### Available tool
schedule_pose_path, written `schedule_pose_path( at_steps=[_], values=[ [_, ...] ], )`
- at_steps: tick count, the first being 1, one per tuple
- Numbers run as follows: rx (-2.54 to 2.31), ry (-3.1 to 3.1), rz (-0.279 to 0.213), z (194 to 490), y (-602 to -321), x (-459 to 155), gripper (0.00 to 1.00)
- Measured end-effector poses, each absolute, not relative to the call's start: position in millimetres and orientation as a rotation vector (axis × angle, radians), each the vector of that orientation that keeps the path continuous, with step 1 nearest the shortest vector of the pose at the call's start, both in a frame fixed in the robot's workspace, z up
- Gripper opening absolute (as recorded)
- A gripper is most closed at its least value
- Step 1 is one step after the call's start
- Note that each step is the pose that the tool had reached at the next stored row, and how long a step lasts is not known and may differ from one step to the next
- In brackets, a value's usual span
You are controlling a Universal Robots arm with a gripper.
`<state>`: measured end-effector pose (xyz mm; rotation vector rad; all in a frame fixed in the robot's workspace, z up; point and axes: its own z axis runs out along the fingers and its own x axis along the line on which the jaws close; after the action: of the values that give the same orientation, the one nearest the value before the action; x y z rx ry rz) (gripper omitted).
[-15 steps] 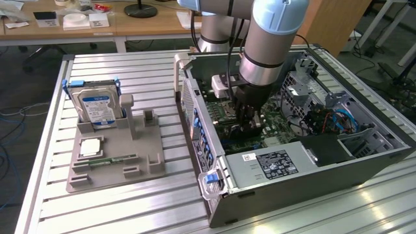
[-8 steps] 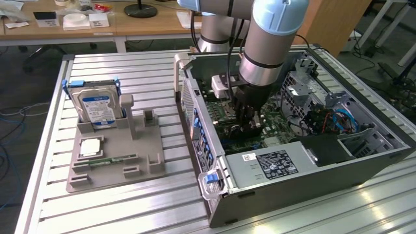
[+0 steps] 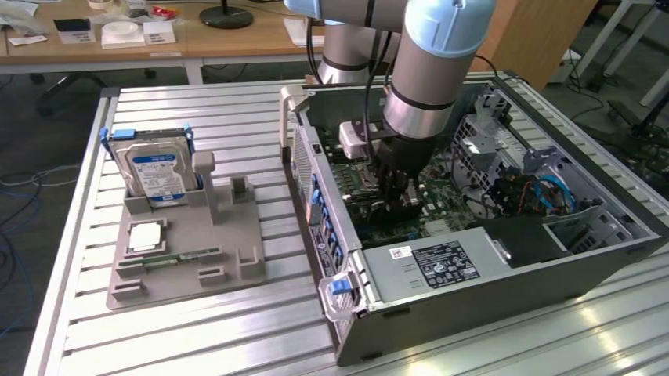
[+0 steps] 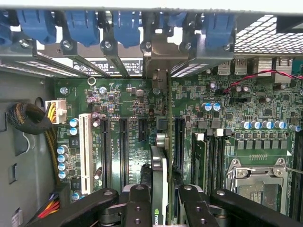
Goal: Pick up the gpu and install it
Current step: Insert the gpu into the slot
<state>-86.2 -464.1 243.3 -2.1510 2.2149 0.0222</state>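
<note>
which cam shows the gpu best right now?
Wrist view: the gpu stands edge-on between the claw fingers, above the motherboard slots. In the exterior view the arm and claw hide most of it inside the case.

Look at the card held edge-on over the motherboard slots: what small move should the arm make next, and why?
Probably a short, straight push down. The gripper is shut on the gpu, which stands edge-on inside the computer case, its bracket end near the rear slot opening. Whether it is fully seated cannot be told.
</note>
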Motion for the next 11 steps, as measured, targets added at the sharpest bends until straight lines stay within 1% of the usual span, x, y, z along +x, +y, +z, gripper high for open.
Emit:
schedule_pose_path(
  at_steps=[11],
  values=[
    [-2.151,2.215,0.022,242.3,-464.1,-87.3,0.27]
  ],
)
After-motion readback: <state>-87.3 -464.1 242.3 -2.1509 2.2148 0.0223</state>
